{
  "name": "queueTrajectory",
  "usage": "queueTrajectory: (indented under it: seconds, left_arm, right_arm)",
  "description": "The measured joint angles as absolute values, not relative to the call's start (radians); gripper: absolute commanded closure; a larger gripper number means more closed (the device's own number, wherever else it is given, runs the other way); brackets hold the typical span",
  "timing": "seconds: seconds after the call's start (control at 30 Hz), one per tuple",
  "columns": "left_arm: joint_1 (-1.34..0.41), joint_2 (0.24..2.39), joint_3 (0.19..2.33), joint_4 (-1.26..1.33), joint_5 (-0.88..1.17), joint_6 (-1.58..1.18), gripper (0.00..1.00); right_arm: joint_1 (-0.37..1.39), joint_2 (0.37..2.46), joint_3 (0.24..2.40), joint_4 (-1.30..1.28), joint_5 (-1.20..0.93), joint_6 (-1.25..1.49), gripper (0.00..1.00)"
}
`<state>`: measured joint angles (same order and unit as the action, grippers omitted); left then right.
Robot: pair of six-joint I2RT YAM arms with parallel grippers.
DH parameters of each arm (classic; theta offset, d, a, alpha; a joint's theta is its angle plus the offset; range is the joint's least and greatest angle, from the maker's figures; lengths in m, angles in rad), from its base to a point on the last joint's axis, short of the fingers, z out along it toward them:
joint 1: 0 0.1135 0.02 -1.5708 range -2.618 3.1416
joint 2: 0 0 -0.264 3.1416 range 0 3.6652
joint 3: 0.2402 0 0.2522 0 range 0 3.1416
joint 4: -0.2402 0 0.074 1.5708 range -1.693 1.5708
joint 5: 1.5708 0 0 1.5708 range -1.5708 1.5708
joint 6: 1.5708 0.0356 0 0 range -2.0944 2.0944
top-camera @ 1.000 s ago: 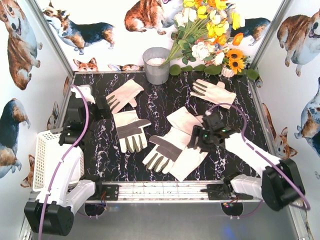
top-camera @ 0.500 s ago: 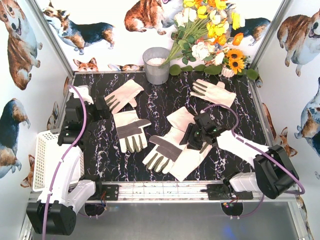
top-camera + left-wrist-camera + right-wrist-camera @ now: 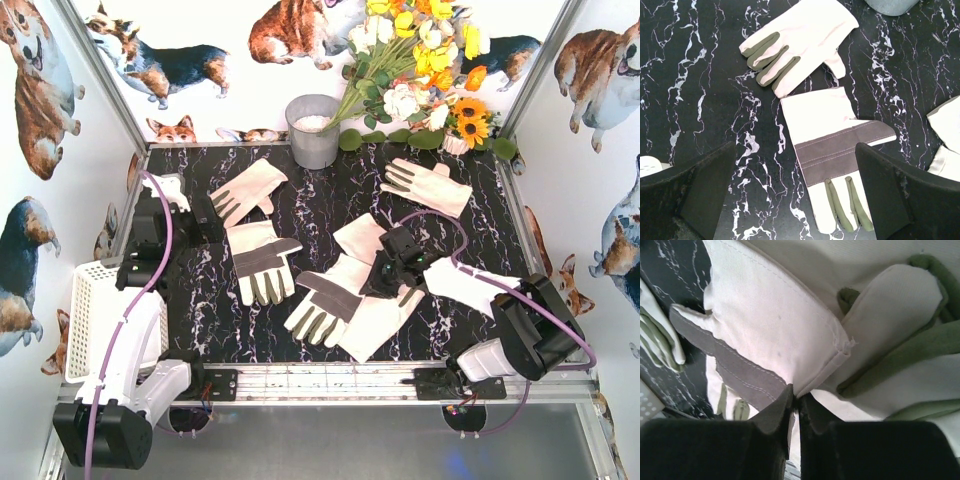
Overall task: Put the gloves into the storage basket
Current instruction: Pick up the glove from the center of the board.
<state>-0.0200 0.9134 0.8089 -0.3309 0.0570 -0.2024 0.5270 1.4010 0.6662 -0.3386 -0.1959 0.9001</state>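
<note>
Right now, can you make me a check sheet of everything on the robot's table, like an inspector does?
Surface: black marbled tabletop, no spills seen.
Job's things: gloves lie flat on the top: back-left glove, left glove, back-right glove, and middle glove overlapping others. The storage basket is at the left edge, partly hidden by the left arm.
Clutter: grey bucket and bunch of flowers at the back.
Grippers: left gripper open, holding nothing; right gripper shut on the middle glove's cuff.
Cables: a purple cable loops along each arm.
Surroundings: white walls with corgi pictures.
</note>
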Motion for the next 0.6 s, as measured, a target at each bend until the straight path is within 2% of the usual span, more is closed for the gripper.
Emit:
queueTrajectory:
  seconds: [0.07,0.23,0.4,0.6]
  left_arm:
    - [-0.02,0.917,0.809,-0.336,0.058,-0.202,0.0]
    - [-0.02,0.919,0.809,-0.338,0.066,-0.202,0.0]
    - [-0.02,0.933,0.809,-0.336,0.09,-0.202,0.0]
    - [-0.02,0.958,0.809,-0.322,0.187,-0.201,0.0]
  right_arm:
    - [0.53,1.401,0.672,-0.334,-0.198,0.902,1.0]
    - [0.53,1.392,0.71,-0.342,-0.196,0.886,1.0]
    - [0.53,1.389,0.838,-0.408,-0.189,0.808,1.0]
    - [0.529,1.369,0.934,-0.439,-0.263,0.724,1.0]
